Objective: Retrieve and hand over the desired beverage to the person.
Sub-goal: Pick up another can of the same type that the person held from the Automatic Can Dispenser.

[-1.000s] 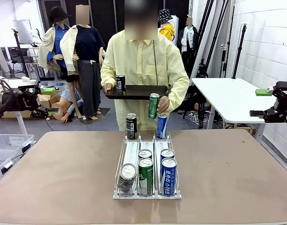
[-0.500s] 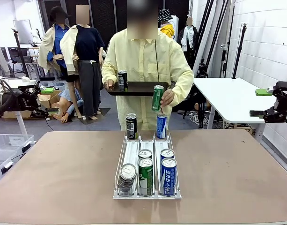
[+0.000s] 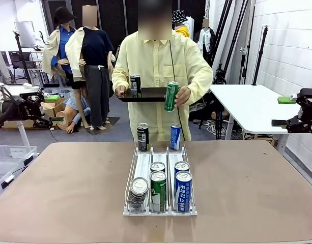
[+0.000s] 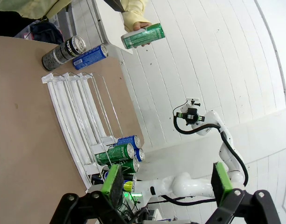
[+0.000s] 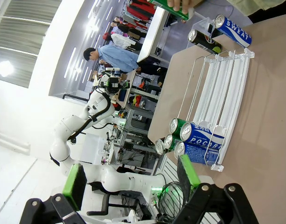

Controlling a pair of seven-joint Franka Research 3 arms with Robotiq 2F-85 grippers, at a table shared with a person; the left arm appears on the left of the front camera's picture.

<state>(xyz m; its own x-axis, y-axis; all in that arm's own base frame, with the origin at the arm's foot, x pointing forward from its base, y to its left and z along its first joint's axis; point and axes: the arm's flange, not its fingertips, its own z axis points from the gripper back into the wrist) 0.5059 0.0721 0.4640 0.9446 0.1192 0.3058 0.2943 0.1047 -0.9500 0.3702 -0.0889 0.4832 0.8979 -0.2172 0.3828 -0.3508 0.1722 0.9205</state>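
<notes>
The left gripper [image 4: 167, 179] and right gripper [image 5: 133, 179] both stand wide open and empty, each well off to its own side of the rack [image 3: 130, 179] in the middle of the table [image 3: 59, 193]. At the rack's near end stand a dark can [image 3: 139, 189], a green can [image 3: 158, 190] and a blue can [image 3: 183, 190]. Beyond the rack's far end the person [image 3: 156, 66] holds a black tray [image 3: 145, 95] and another green tin [image 3: 171, 96] at its edge. Which drink is wanted I cannot tell, so the chief risk is reaching into the wrong lane. A slick can could also slip between the pads or knock the one close behind it. The cans are smooth metal cylinders, the pads green and rubbery-looking, the rack thin white wire over sloped plastic lanes, and the table matt brown board.
</notes>
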